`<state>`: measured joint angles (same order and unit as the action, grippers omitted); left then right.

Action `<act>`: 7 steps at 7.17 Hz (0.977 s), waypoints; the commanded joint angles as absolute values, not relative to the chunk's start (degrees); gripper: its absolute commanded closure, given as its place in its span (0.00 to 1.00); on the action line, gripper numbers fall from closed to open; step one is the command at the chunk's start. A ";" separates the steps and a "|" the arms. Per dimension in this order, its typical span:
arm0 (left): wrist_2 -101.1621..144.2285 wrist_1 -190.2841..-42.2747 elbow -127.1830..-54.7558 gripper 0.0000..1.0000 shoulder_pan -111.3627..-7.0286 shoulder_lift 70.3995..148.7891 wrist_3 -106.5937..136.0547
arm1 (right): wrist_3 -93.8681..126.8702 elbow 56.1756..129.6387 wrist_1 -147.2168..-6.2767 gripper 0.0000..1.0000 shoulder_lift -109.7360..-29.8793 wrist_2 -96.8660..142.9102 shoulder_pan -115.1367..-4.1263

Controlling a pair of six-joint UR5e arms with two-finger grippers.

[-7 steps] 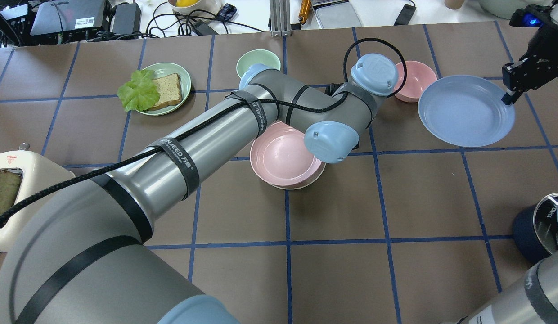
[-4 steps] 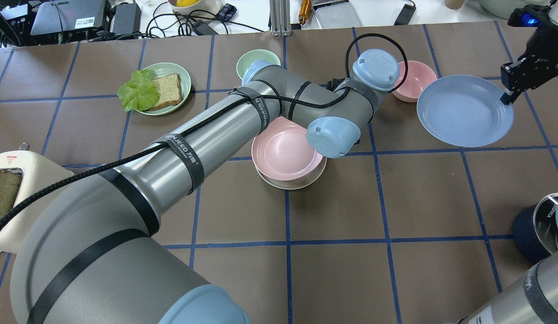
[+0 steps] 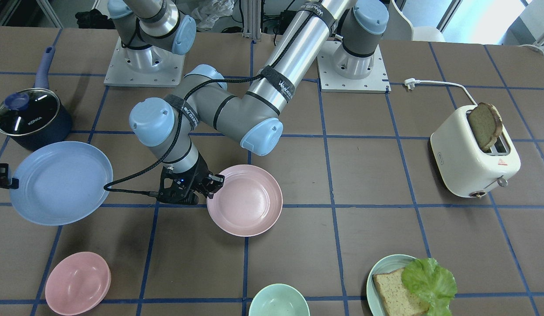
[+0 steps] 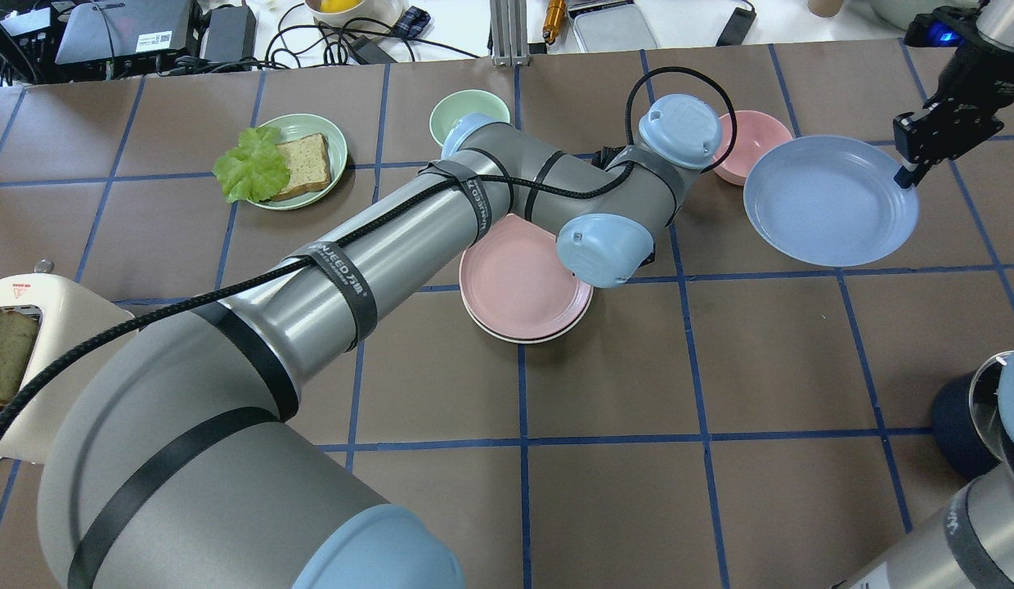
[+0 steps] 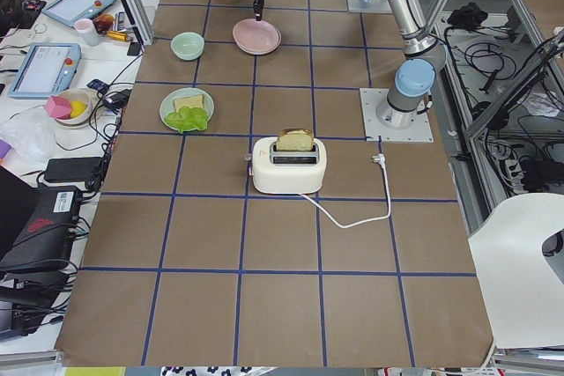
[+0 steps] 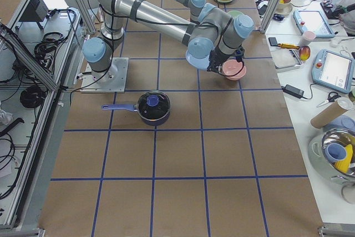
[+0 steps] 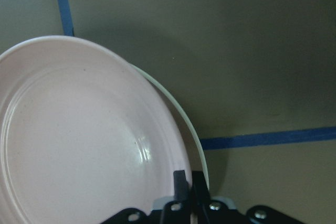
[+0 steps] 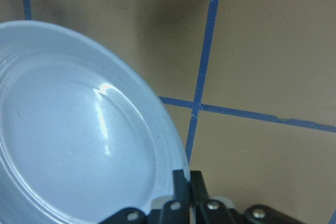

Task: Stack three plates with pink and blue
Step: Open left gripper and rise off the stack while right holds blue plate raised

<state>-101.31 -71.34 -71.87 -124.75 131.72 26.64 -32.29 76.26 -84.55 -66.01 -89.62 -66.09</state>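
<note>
The pink plate [image 4: 519, 286] is sitting mid-frame on the cream-white plate [image 7: 195, 139], whose rim is peeking out in the left wrist view but not from the front. The left gripper [image 3: 213, 181], hidden overhead by its own arm, is letting go of the pink rim. Upper right, the right gripper [image 4: 906, 175] is clamping the blue plate [image 4: 826, 200]. The toaster [image 3: 469, 153] is holding bread [image 3: 484, 125].

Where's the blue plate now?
Overhead view, far right: the blue plate is just right of the pink bowl, its right rim pinched in the right hand.
</note>
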 commanded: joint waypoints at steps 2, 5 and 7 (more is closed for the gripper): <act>-100.63 -71.45 -71.72 0.00 -124.28 129.47 26.28 | -32.17 76.38 -84.46 1.00 -66.01 -89.65 -66.36; -100.90 -78.90 -65.15 0.00 -120.43 125.08 19.36 | -30.51 77.95 -84.20 1.00 -66.00 -88.34 -68.54; -100.55 -81.03 -63.90 0.00 -115.60 121.40 12.95 | -27.44 81.55 -85.25 1.00 -66.36 -86.41 -71.09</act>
<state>-100.73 -79.59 -64.75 -118.63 123.79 16.90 -29.49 79.48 -84.71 -66.20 -87.95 -69.30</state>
